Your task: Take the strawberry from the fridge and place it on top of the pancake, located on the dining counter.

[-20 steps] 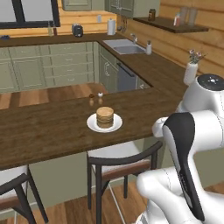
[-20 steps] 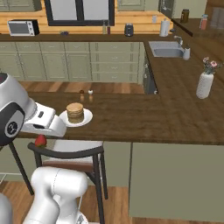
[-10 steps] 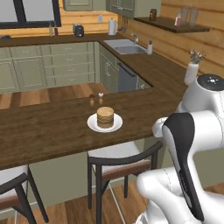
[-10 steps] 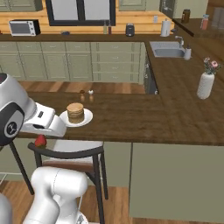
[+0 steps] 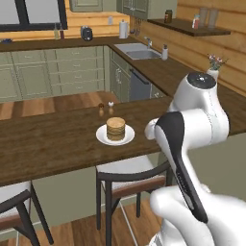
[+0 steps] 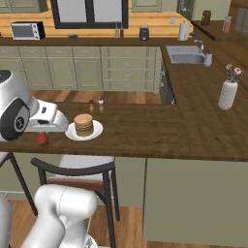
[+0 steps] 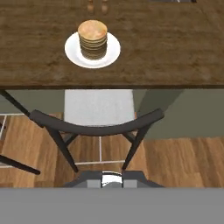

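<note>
In the right base view the pincer [image 6: 43,137] sits at the left, closed on the strawberry [image 6: 42,138], a small red berry showing just under the white hand, over the near edge of the dining counter [image 6: 160,135]. To the right of the pincer, close by, the pancake [image 6: 84,125] stands stacked on its white plate [image 6: 97,131]. Judging from this, the berry must go rightward and slightly up to clear the stack before lowering. A stool [image 6: 72,169] stands below the pincer.
</note>
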{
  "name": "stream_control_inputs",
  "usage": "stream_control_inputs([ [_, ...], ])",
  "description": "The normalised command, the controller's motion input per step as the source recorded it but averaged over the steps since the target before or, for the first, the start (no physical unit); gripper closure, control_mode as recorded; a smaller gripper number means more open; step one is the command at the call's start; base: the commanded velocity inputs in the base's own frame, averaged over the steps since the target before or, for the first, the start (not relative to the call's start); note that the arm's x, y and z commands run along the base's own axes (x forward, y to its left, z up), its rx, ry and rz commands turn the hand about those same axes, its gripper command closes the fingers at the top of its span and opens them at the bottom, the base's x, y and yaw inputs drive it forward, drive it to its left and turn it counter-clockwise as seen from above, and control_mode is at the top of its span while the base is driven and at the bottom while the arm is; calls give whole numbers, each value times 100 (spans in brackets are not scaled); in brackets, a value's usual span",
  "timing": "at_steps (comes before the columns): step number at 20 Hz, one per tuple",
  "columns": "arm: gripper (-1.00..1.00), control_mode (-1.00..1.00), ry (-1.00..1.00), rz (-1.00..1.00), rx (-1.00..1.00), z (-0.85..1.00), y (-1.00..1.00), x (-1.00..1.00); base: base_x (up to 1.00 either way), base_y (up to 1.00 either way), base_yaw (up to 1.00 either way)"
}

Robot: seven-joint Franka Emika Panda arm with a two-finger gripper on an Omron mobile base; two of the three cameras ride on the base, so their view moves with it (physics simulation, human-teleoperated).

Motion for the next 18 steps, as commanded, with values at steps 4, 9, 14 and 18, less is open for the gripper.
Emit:
stream_control_inputs([
  [4,100,-100,20,23,0,0,47,100,0,0,0],
  [9,100,-100,31,14,0,0,21,100,0,0,0],
  [14,100,-100,41,1,-10,-1,12,100,0,0,0],
  [18,100,-100,9,0,-20,-14,32,100,0,0,0],
])
